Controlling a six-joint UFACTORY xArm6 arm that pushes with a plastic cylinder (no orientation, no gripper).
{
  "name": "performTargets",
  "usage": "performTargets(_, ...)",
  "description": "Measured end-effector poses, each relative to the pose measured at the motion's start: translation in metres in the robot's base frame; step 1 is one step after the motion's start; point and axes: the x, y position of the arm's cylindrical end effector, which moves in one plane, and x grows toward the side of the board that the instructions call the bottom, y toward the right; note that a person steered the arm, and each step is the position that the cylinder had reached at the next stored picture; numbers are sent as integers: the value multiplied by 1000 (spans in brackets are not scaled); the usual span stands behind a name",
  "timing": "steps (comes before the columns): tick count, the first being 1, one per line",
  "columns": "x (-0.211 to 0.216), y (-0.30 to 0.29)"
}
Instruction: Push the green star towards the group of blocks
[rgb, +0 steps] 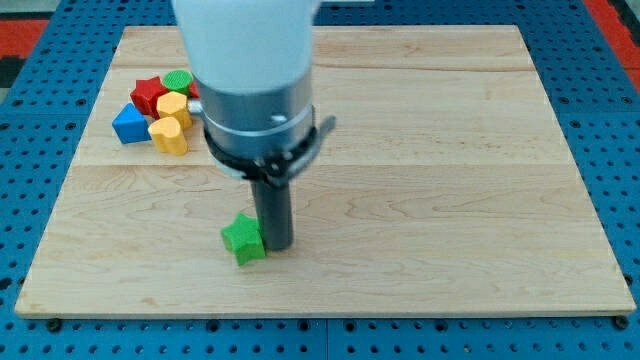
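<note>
The green star (243, 239) lies on the wooden board (450, 180) near the view's bottom, left of centre. My tip (277, 246) is down on the board, touching the star's right side. The group of blocks sits at the view's upper left: a red star (148, 94), a green round block (178, 80), a blue block (128, 124), and two yellow blocks (172, 106) (169, 135). The arm's body hides the area just right of the group.
The board rests on a blue pegboard surface (620, 150). A red area shows at the view's top corners (20, 30). The arm's wide white and grey body (250, 70) hangs over the board's upper middle.
</note>
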Motion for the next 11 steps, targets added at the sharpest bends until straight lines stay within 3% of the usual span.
performTargets(1,-20,-10)
performTargets(2,15,22)
performTargets(3,40,5)
performTargets(4,36,-23)
performTargets(6,-20,-40)
performTargets(9,-42,-87)
performTargets(10,-80,-87)
performTargets(11,-90,-84)
